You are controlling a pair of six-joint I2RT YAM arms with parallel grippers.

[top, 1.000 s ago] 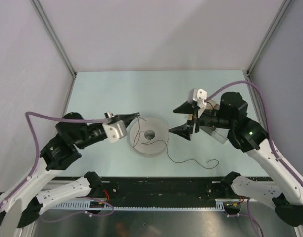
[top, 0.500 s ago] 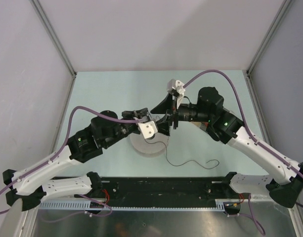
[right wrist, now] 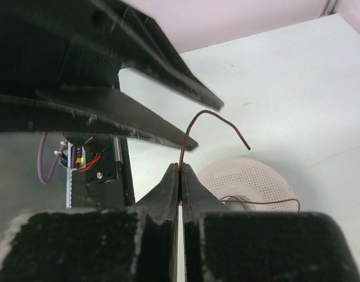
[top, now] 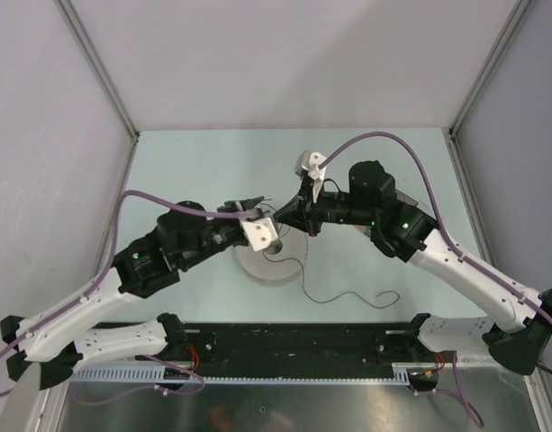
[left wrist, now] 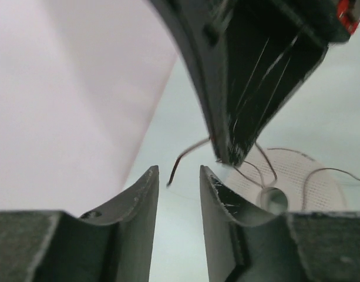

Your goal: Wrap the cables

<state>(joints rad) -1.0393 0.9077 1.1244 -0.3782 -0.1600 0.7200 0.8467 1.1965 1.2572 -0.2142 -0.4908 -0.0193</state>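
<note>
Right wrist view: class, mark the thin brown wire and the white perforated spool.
thin brown wire (right wrist: 210,111), right wrist view, arched free end.
white perforated spool (right wrist: 250,176), right wrist view, top face.

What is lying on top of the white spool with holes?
Strands of the thin wire lie on the spool, around its centre hole. From above, the left gripper hides its far side.

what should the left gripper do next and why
Probably ease the left gripper forward a touch and close on the cable. The right gripper is shut on it above the white spool. The cable's short free end curls up in line with the gap between the left gripper's open fingers, so a handover looks set up, though depth is hard to judge.
</note>
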